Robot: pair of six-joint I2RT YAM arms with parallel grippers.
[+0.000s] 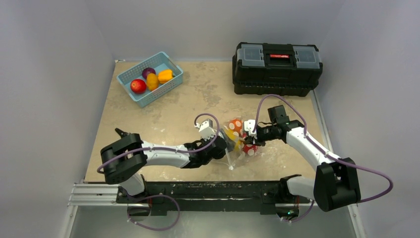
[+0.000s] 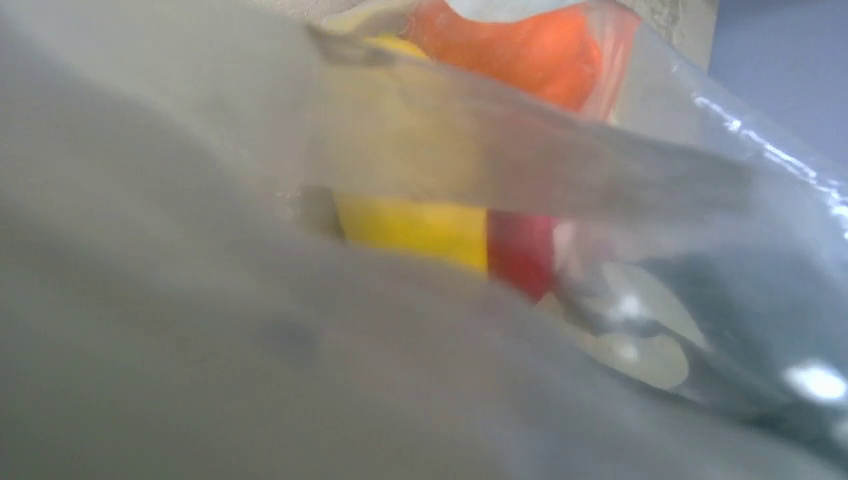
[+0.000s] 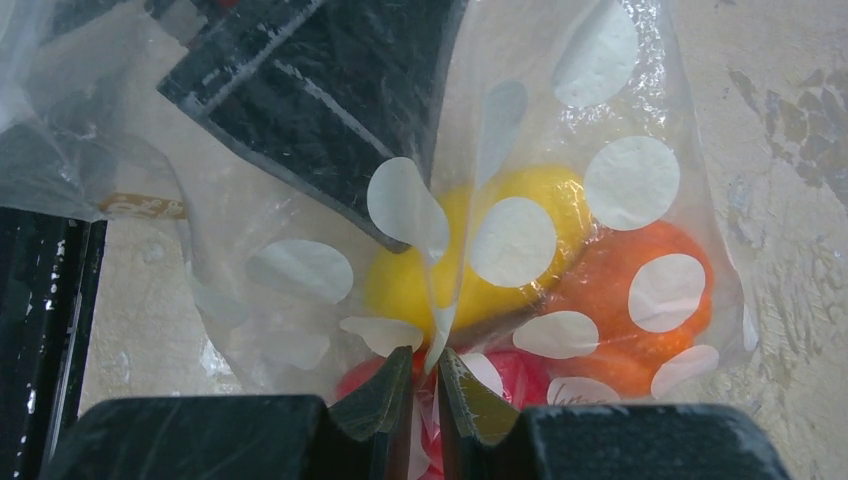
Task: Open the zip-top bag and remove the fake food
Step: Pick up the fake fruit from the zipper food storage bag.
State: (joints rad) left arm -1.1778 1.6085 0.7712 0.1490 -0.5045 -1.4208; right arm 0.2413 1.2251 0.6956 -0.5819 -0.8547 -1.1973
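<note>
With the right gripper [image 3: 432,385] nipped narrow on a fold of the zip-top bag [image 3: 620,180]; with the left gripper [image 1: 225,145] pressed against the bag's other side, fingers lost behind blurred film in its own view, so cannot tell whether wide or closed on anything. Bag lying mid-table between the two arms, dotted film slack and creased.

Likely to go wrong: thin plastic slipping out of the right pinch under a hard pull; dragging the whole bag across the table [image 1: 198,99] rather than parting its mouth; catching film together with a fruit through the wall.

In the bag: fake food [image 3: 480,270], yellow, orange and red pieces packed together. In the blue basket [image 1: 163,92], well apart at the far left: one red, one purple and two orange pieces. Black toolbox [image 1: 277,67] shut; contents unseen.
</note>
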